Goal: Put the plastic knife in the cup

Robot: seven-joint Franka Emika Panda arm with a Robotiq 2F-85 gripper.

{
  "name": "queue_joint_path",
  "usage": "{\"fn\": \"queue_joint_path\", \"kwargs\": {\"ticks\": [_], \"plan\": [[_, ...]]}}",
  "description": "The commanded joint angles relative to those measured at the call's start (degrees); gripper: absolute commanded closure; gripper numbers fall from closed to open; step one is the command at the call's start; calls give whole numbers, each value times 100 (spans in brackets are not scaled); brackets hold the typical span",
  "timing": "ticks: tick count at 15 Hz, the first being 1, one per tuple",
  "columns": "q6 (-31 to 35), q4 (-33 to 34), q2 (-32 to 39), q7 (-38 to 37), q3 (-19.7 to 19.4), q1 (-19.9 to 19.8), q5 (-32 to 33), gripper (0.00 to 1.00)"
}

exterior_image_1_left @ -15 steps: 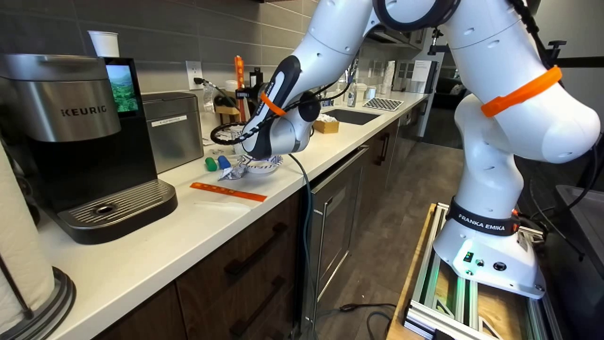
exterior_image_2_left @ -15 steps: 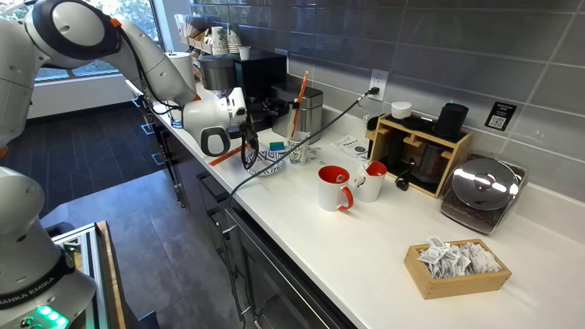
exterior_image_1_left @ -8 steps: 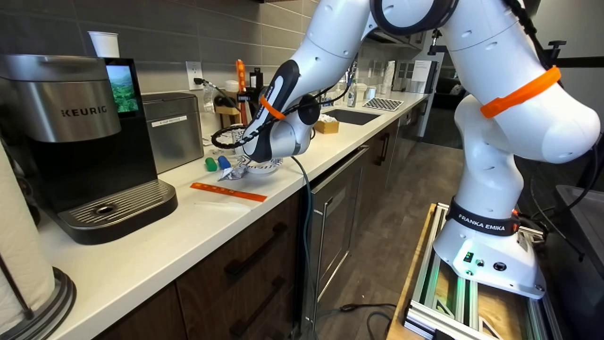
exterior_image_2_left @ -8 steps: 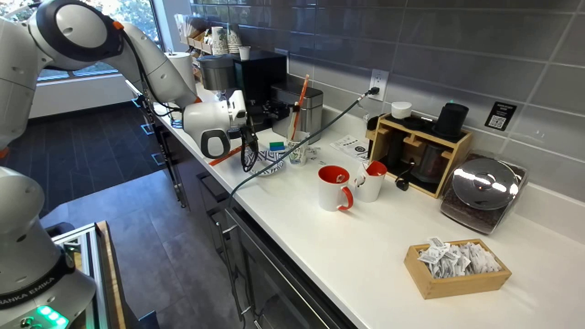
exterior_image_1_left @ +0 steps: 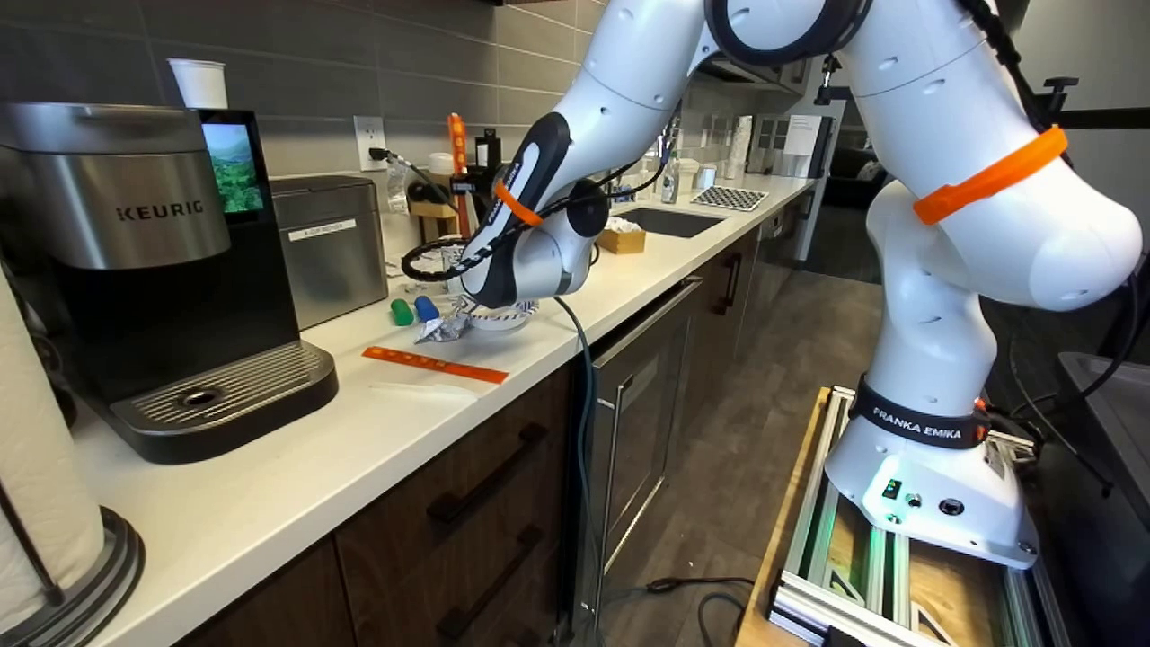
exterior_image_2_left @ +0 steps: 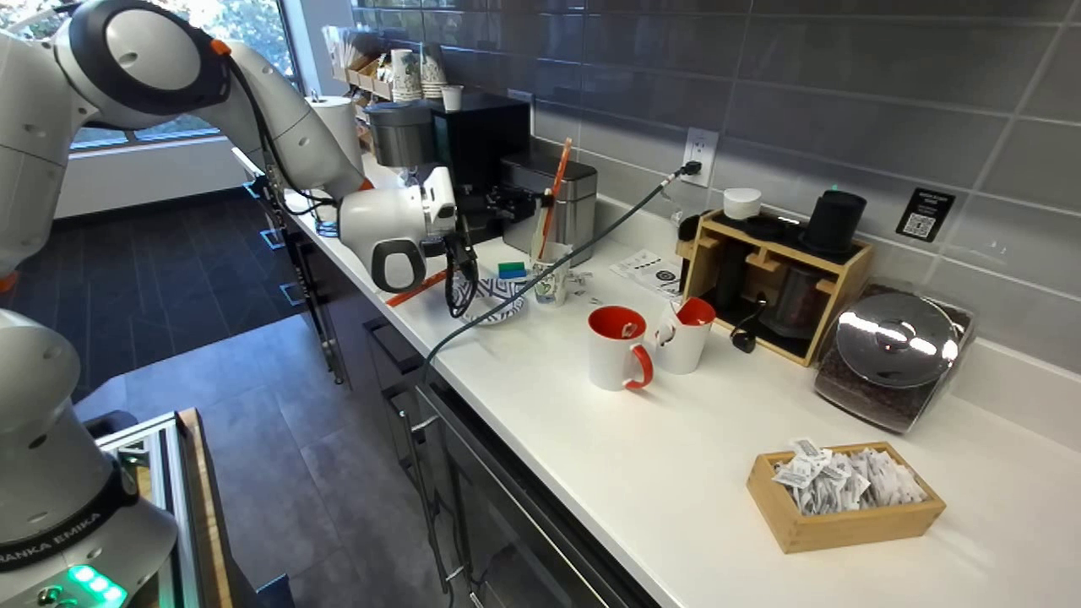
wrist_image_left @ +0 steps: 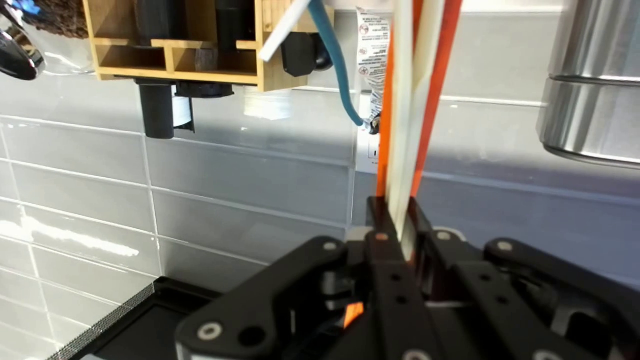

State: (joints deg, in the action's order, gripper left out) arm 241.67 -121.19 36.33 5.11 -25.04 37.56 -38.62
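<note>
The orange plastic knife (exterior_image_2_left: 558, 169) is held pretty much upright, tipped a touch past 12 o'clock in an exterior view, with the Robotiq gripper (wrist_image_left: 397, 215) clenched on it and pale strips (wrist_image_left: 398, 125) seen running alongside in the wrist view. Its lower end is lined up with the rim of the printed cup (exterior_image_2_left: 553, 293), though whether it's actually inside can't be told, and a patterned plate (exterior_image_2_left: 500, 293) is parked near the cup at 8 o'clock, with a red-handled mug (exterior_image_2_left: 610, 359) around 4:30. Another orange strip (exterior_image_1_left: 436, 364) can be seen flat on the countertop (exterior_image_1_left: 269, 494), Keurig coffee maker (exterior_image_1_left: 180, 305) off at its 9:30.
</note>
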Motion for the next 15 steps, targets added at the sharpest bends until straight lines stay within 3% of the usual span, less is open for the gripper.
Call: {"fn": "queue_joint_path", "kwargs": {"ticks": [1, 2, 3, 6, 11, 15], "plan": [[-3, 216, 67, -64, 149, -163, 191, 98], [-64, 250, 37, -14, 139, -157, 208, 98], [124, 351, -148, 481, 987, -887, 276, 98], [85, 489, -167, 777, 1545, -1341, 319, 98], [22, 398, -450, 1467, 1973, -1789, 278, 98], [63, 378, -571, 1479, 2185, -1983, 356, 98]]}}
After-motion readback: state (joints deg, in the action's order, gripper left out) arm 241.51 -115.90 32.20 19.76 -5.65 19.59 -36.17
